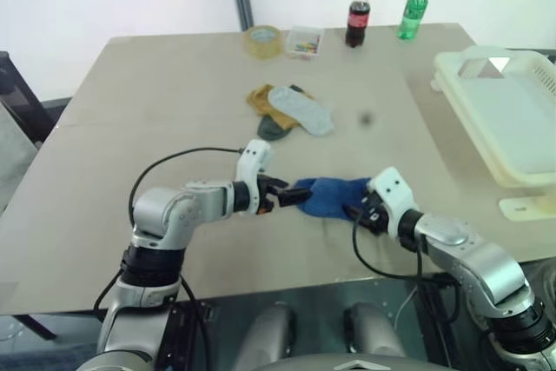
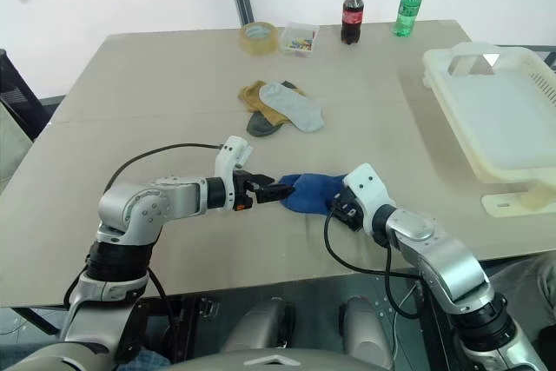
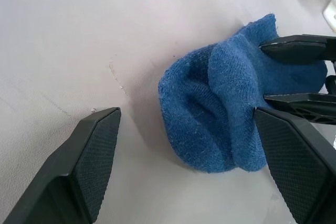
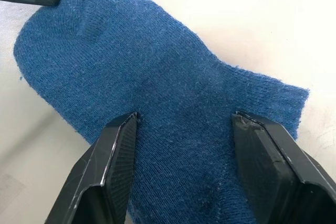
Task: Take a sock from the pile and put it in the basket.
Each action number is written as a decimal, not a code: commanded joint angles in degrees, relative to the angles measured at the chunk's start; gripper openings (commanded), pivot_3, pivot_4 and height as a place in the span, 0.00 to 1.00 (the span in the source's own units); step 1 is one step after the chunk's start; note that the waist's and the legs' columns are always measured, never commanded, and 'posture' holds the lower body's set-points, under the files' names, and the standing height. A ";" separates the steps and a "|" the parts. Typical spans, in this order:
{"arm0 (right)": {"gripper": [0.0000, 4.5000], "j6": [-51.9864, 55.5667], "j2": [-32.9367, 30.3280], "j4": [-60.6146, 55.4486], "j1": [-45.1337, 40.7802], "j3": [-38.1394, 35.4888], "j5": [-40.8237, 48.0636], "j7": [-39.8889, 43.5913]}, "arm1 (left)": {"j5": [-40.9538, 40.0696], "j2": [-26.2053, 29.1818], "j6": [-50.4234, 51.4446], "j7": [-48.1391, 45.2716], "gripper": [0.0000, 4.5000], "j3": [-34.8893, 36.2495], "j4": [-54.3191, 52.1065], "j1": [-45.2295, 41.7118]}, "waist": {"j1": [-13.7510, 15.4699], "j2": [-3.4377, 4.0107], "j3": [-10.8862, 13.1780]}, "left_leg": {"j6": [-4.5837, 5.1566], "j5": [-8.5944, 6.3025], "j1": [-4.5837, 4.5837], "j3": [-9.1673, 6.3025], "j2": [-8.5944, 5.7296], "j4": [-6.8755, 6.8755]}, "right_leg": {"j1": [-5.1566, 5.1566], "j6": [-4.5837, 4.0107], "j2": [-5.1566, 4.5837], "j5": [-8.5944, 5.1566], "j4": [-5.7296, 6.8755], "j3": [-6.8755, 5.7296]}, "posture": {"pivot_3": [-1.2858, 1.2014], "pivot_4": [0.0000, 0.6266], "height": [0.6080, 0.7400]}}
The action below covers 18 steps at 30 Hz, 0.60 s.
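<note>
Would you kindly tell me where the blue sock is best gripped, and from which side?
Probably at the end nearest the right pincer, coming in from the robot's right. There the blue sock lies flat on the table between that pincer's open fingers; its other end is bunched into a thick fold.

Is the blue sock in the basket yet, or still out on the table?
Out. The blue sock lies on the table between both grippers; the basket sits apart.
</note>
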 commanded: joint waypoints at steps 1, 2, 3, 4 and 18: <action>0.65 2.05 0.36 0.56 1.05 0.48 -0.87 0.72 | -1.23 -3.88 4.98 1.20 0.96 0.00 3.05 1.18 | 0.06 0.00 -0.07 | 0.00 0.00 0.02 0.00 0.00 0.00 | 0.03 0.00 0.00 0.00 -0.01 -0.01 | 0.52 0.24 1.00; 0.65 2.12 0.48 0.55 1.05 0.45 -1.05 0.85 | -2.30 -5.68 5.97 0.95 0.96 0.69 3.73 1.00 | 0.19 0.02 -0.17 | 0.00 0.00 0.03 0.00 -0.01 0.00 | 0.05 0.00 -0.01 0.00 -0.02 -0.01 | 0.52 0.24 1.00; 0.65 2.13 0.60 0.72 0.86 0.57 -1.34 1.08 | -4.45 -8.23 7.43 -0.08 0.96 2.16 5.22 0.48 | 0.28 0.02 -0.19 | 0.01 0.00 0.04 -0.02 -0.03 0.00 | 0.07 0.01 -0.02 -0.01 -0.03 -0.03 | 0.52 0.24 1.00; 0.65 2.08 0.66 0.87 0.65 0.77 -1.68 1.32 | -6.96 -10.79 9.22 -1.21 0.96 4.22 7.01 -0.23 | 0.40 0.04 -0.21 | 0.01 0.00 0.06 -0.05 -0.05 0.00 | 0.11 0.01 -0.04 -0.01 -0.05 -0.06 | 0.52 0.24 1.00; 0.65 2.43 2.15 1.31 0.07 1.07 -4.04 2.50 | -18.81 -16.09 17.04 -5.34 0.96 21.08 16.08 -5.44 | -0.15 -0.15 -0.07 | -0.10 0.06 -0.05 -0.09 -0.06 -0.09 | -0.03 0.02 -0.02 -0.01 -0.09 -0.07 | 0.52 0.24 1.00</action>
